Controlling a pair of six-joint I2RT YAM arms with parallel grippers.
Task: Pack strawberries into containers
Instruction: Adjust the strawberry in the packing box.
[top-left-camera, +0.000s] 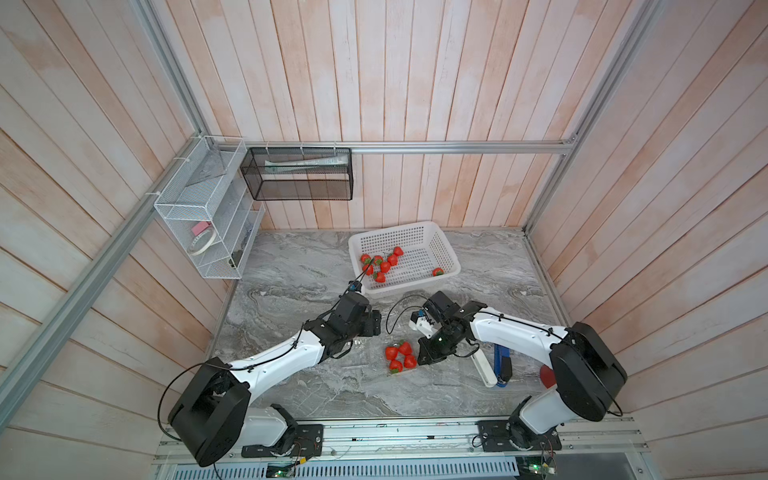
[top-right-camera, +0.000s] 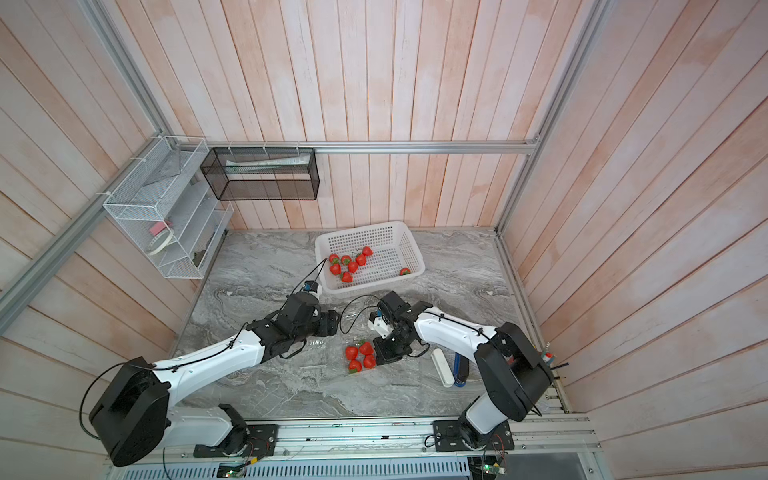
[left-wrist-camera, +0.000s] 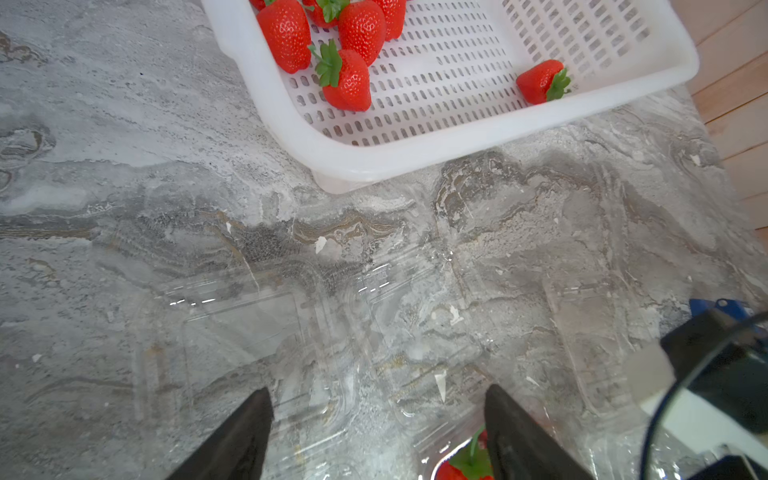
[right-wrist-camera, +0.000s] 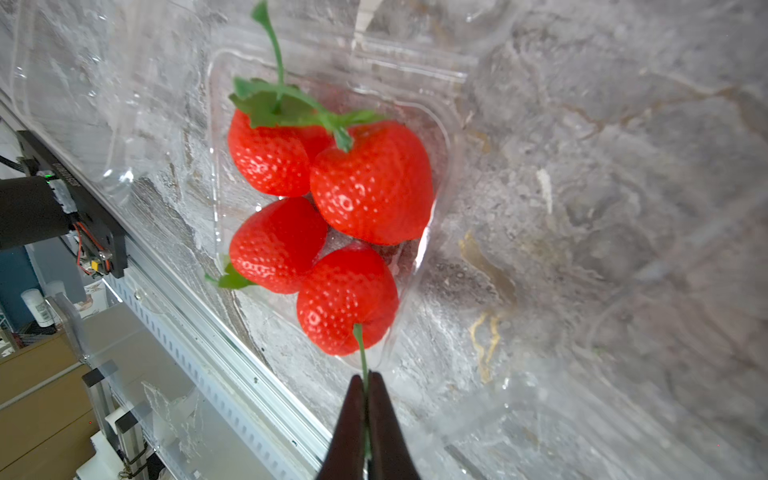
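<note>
Lying nearest the front edge: a bare strip of grey marble worktop (top-left-camera: 353, 395), open between the two arm bases.

Filled container (right-wrist-camera: 451, 137), clear plastic, open-topped: mid-worktop, holding four strawberries (right-wrist-camera: 370, 183) packed edge to edge against its walls. It shows in both top views.

Right gripper (right-wrist-camera: 366, 380): at that container's rim, fingers pressed together on the green stem (right-wrist-camera: 360, 345) of the nearest berry, which rests inside the container.

White bar (top-left-camera: 484, 368) and blue tool (top-left-camera: 502, 359): side by side under the right arm, near the worktop's right edge.

Left gripper (left-wrist-camera: 379, 388): fingers wide apart, poised over the empty containers (left-wrist-camera: 249, 316). Their clear outlines blur into the marble, so the count cannot be told.

Basket (top-left-camera: 390, 230), white, perforated: towards the back wall, with its near rim just beyond the left gripper. A cluster of strawberries (top-left-camera: 380, 266) lies in its left part, and a lone strawberry (top-left-camera: 437, 272) sits apart at the near right corner.

Worktop left of the basket: bare as far as the side wall.

White mesh rack (top-left-camera: 195, 203) and black mesh rack (top-left-camera: 297, 174): hung on the walls at the back-left corner.
</note>
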